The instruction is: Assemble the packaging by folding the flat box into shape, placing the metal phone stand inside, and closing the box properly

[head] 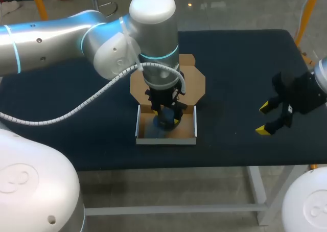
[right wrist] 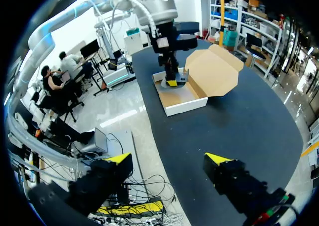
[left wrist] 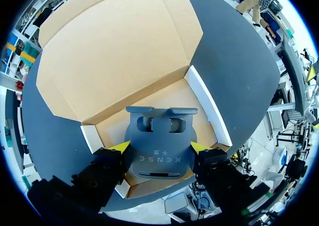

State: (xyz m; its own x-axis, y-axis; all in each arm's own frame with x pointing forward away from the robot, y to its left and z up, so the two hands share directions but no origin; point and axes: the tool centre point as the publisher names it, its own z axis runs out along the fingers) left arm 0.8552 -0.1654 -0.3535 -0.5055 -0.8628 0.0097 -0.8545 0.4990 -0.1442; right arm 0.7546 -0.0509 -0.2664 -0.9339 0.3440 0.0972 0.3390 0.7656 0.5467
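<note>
Near the table's (head: 240, 63) front edge my left gripper (head: 167, 117) clamps the stand (left wrist: 159, 136) by both sides, low inside the box (head: 140, 135), I judge to seat it flat. My right gripper (head: 264, 119) hangs empty with fingers apart by the right edge, out of the way, and beyond the box the lid (left wrist: 119, 52) stands tilted open, leaving room to load

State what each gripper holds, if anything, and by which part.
The left gripper holds the metal phone stand by its two side edges, within the open box. The right gripper is open and holds nothing.
</note>
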